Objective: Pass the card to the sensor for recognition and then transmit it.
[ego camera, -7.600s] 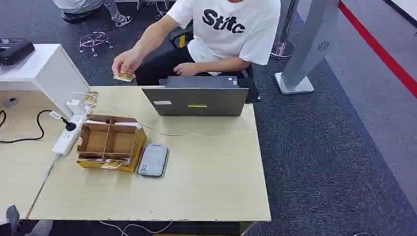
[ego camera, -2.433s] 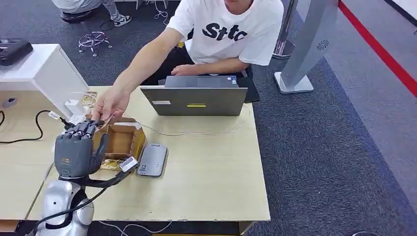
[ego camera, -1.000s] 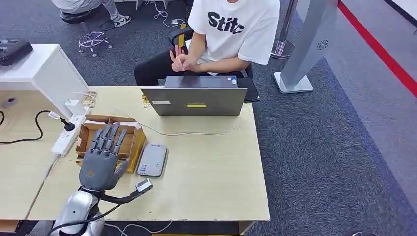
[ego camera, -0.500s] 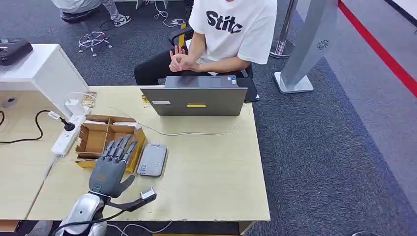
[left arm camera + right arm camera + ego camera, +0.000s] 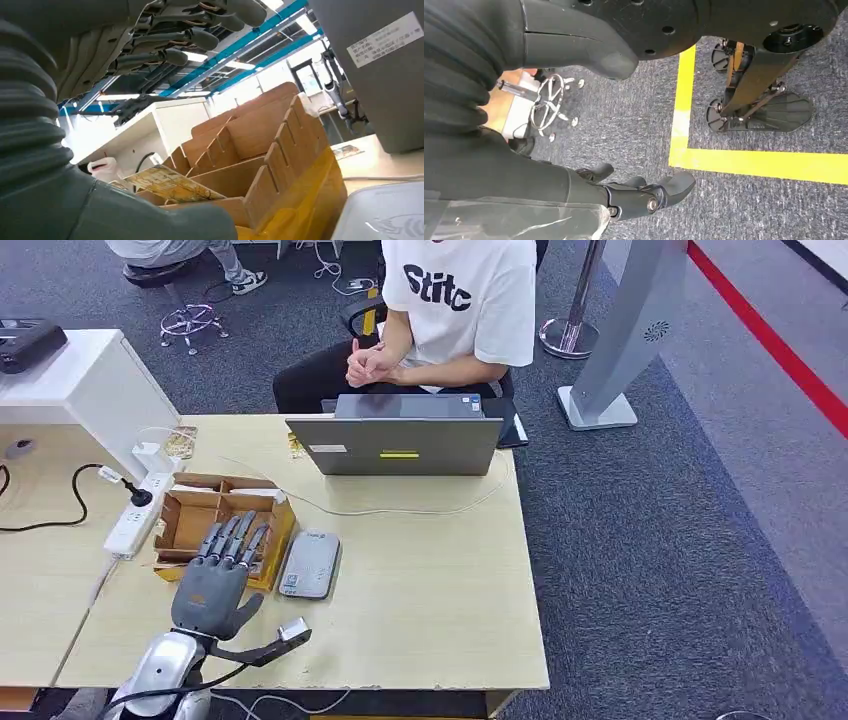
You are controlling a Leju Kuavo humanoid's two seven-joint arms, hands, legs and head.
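My left hand [image 5: 213,583] hovers over the near edge of the cardboard divider box [image 5: 190,523], fingers stretched out and apart, holding nothing. In the left wrist view its fingers [image 5: 192,36] reach above the box [image 5: 260,135]. A yellowish printed card [image 5: 169,184] lies at the box's front wall. The grey card sensor [image 5: 311,564] lies flat just right of the box and of my hand; its white top [image 5: 385,215] shows in the wrist view. Another small card [image 5: 295,447] lies by the laptop. My right hand [image 5: 644,192] hangs over the carpet, fingers loosely bent, empty.
A grey laptop [image 5: 400,445] stands at the table's far side, with a person [image 5: 450,310] seated behind it, hands clasped. A white power strip [image 5: 135,515] and a white cabinet [image 5: 85,390] stand left of the box. A thin cable [image 5: 400,510] crosses the table.
The person's arm, which reached my raised left hand 2.4 s ago, is back at their lap. My left hand has sunk and moved forward toward the box.
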